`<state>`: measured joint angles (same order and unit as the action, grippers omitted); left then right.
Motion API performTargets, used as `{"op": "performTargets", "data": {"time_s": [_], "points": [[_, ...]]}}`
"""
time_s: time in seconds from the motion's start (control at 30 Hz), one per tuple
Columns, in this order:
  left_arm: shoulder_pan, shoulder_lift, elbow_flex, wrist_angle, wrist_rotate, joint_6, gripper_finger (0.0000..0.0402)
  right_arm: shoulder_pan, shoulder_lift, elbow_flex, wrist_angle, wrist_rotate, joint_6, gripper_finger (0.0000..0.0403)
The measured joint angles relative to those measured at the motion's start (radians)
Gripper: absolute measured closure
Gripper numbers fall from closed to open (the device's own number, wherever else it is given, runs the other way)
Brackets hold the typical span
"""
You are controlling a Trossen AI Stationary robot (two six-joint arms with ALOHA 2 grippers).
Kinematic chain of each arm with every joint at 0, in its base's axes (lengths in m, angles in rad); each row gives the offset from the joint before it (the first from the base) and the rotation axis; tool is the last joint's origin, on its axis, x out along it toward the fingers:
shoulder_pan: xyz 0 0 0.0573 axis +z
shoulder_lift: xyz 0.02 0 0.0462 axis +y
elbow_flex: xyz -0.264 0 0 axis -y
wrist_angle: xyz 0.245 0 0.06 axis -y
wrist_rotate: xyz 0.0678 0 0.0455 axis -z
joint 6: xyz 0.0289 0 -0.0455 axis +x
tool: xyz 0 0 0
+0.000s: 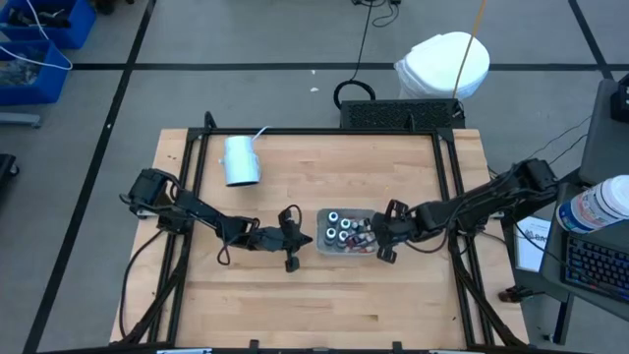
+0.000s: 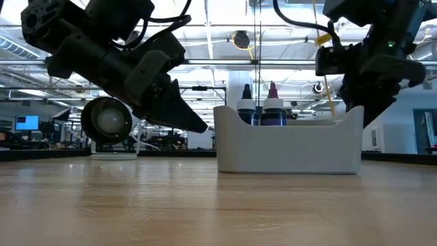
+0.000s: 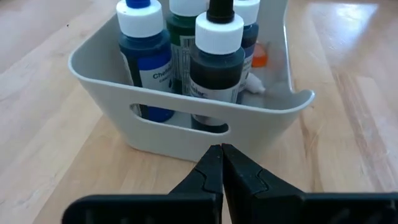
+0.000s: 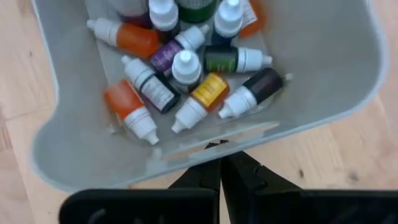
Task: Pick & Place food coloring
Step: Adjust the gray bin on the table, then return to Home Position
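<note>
I saw the food coloring [image 1: 344, 233] all in the grey tray [image 1: 323, 246] at counter [image 1: 324, 305] centre: tall bottles [image 3: 216, 62] upright, small ones [image 4: 186, 81] lying loose beside them. My left hand [image 1: 292, 241] sat at the tray's 9 o'clock, pinched closed, empty. My right hand [image 1: 383, 246] sat at its 3 o'clock, likewise closed on nothing. A blue lamp stood at 10 o'clock.

A pale grey tray [image 2: 288, 145] stands on the wooden table [image 2: 205, 205], with two dark food coloring bottles [image 2: 261, 108] rising above its rim, one black-tipped, one magenta-tipped. The left end effector [image 2: 194, 123] hangs just beside the tray's one end, fingers pressed together. The right end effector [image 2: 365, 109] hangs at the tray's other end. A pale lamp with a round head stands further back.
</note>
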<state>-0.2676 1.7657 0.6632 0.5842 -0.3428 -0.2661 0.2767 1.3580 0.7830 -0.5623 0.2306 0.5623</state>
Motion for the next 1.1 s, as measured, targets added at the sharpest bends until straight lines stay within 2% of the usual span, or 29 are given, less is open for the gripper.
{"op": "performTargets", "data": {"time_s": [0.2,0.37,0.6,0.77,0.87,1.03,1.1], "points": [[0.000,0.000,0.000,-0.013,0.000,0.000,0.0396,0.010,0.050,0.000,0.014,-0.075,0.001,0.0403],[-0.003,0.000,0.000,-0.040,0.000,0.016,0.0392,0.026,0.067,0.000,-0.033,-0.081,0.007,0.0403],[-0.033,-0.032,0.000,-0.171,0.000,0.117,0.0390,0.066,-0.047,0.000,-0.106,-0.129,0.003,0.0403],[-0.082,-0.152,0.000,-0.217,-0.009,0.121,0.0397,0.104,-0.201,0.000,-0.095,-0.128,-0.060,0.0403],[-0.136,-0.235,0.001,-0.224,-0.011,0.178,0.0397,0.137,-0.291,0.000,-0.054,-0.121,-0.139,0.0403],[-0.209,-0.401,0.001,-0.232,-0.034,0.299,0.0397,0.151,-0.422,0.000,0.041,0.005,-0.227,0.0403],[-0.229,-0.483,0.001,-0.246,-0.034,0.319,0.0398,0.151,-0.468,0.000,0.057,0.021,-0.289,0.0403]]}}
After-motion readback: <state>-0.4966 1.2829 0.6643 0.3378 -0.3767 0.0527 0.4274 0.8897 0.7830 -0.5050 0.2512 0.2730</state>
